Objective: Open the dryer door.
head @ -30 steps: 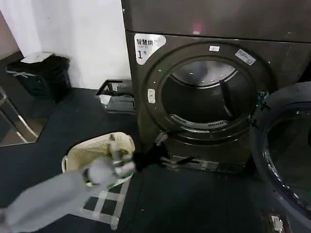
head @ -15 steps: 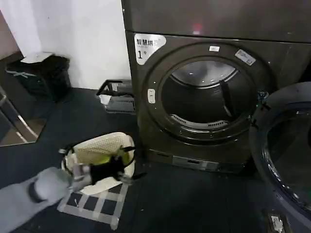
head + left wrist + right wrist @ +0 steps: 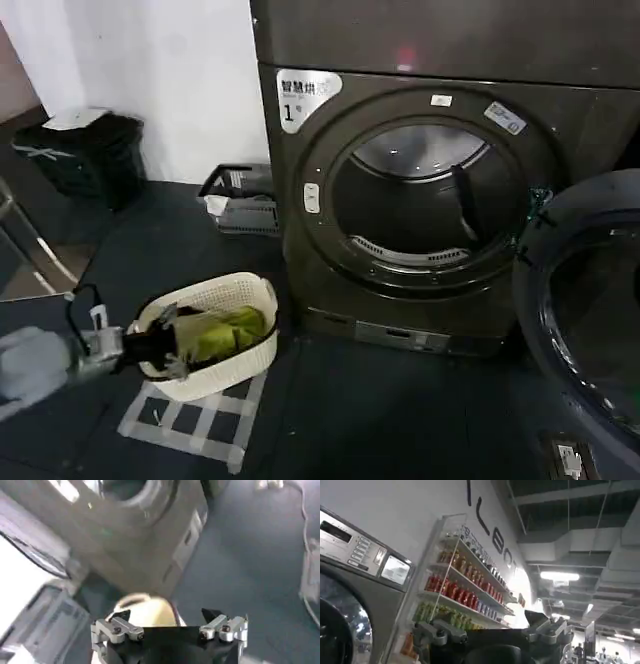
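Already the dryer door [image 3: 585, 330] hangs wide off the dryer [image 3: 420, 200], and the left claw [image 3: 165, 345], fingers spread, has withdrawn over the laundry basket [image 3: 262, 340], so the opening looks finished.

Your way into the dryer [image 3: 430, 200] drum opening is free. The dryer door [image 3: 585, 320] stands swung out at its right, blocking that side. Left of the dryer, a white basket [image 3: 215, 335] occupies the floor; the left gripper [image 3: 165, 345] appears just over it.
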You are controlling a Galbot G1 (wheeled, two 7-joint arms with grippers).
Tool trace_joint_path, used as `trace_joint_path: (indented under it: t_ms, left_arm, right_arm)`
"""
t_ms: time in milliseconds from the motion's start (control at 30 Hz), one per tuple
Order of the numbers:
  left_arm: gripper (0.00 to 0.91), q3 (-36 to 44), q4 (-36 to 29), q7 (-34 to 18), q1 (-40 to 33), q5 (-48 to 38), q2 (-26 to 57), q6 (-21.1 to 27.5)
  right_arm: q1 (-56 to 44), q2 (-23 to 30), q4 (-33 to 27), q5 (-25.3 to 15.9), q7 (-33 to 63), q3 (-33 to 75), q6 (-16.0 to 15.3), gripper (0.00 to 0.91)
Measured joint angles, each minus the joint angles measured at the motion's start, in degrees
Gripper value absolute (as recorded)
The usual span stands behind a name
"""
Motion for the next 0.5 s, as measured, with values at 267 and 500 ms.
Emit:
trace_joint_path:
  t_ms: [267, 500]
  left_arm:
    - [0.907, -1.05, 3.19, 2.87, 0.43, 5.11, 1.84, 4.76]
    - [0.907, -1.13, 3.73, 3.77, 0.6, 7.62, 1.86, 7.35]
  right_arm:
    - [-0.34, 0.2, 0.25, 0.16, -0.16, 0.45, 0.03, 0.907]
    - [-0.46, 0.42, 0.61, 0.24, -0.23, 0.39, 0.02, 0.907]
